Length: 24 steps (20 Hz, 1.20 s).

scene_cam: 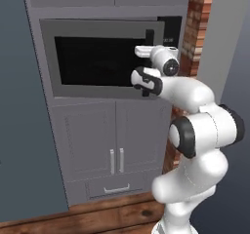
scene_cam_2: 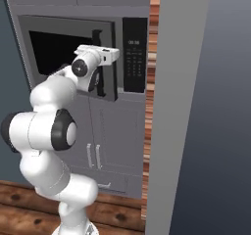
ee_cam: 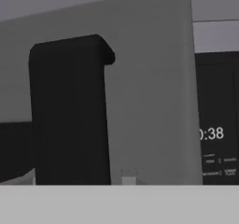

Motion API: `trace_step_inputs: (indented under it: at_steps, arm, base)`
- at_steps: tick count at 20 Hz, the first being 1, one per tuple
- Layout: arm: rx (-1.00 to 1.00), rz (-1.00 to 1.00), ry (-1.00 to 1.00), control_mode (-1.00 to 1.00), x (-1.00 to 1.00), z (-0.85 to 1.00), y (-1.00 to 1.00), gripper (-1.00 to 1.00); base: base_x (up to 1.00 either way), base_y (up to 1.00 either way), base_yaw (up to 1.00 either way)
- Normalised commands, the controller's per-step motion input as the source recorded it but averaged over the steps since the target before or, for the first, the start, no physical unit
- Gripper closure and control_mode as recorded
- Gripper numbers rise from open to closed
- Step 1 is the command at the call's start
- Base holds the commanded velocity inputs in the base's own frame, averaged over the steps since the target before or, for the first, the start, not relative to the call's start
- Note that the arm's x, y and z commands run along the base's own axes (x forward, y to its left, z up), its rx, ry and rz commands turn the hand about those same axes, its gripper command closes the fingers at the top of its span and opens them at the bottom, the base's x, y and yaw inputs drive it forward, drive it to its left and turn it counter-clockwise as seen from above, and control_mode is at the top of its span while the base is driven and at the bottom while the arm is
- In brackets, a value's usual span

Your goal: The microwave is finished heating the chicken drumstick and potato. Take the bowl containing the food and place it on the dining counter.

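The grey-framed built-in microwave (scene_cam: 100, 57) with black glass door sits above grey cabinet doors (scene_cam: 114, 140). The white arm's gripper (scene_cam: 146, 52) is at its dark vertical handle (scene_cam: 149, 37).

Arm reaching up and forward at chest height

The white, dark-jointed arm is folding at its elbow and stretching its wrist level, holding the two-finger tool (scene_cam_2: 113, 54) out ahead; whether its fingers are spread or closed is not showing.

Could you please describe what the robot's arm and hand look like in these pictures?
The arm is glossy white, built from rounded, tube-like segments with dark grey to black bands at the joints. A round dark cap with a small pale centre marks the wrist. The gripper sits on a boxy white hand. No cables or markings are visible.
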Motion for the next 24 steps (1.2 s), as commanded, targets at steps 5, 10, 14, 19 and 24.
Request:
trace_step_inputs:
  at_steps: [5, 10, 14, 19, 24]
  arm:
    - [0.00, -0.04, -0.01, -1.00, -1.00, 0.59, 0.35, 1.00]
    - [-0.03, -0.06, -0.01, -1.00, -1.00, 0.54, 0.62, 1.00]
    - [-0.04, -0.05, 0.00, -1.00, -1.00, 0.56, 0.75, 1.00]
    - [-0.04, -0.03, 0.00, -1.00, -1.00, 0.58, 0.76, 1.00]
    - [-0.04, -0.01, 0.00, -1.00, -1.00, 0.52, 0.76, 1.00]
  base:
    - [0.00, 0.00, 0.00]
    - [0.00, 0.00, 0.00]
    - [0.00, 0.00, 0.00]
    - [0.00, 0.00, 0.00]
    - [0.00, 0.00, 0.00]
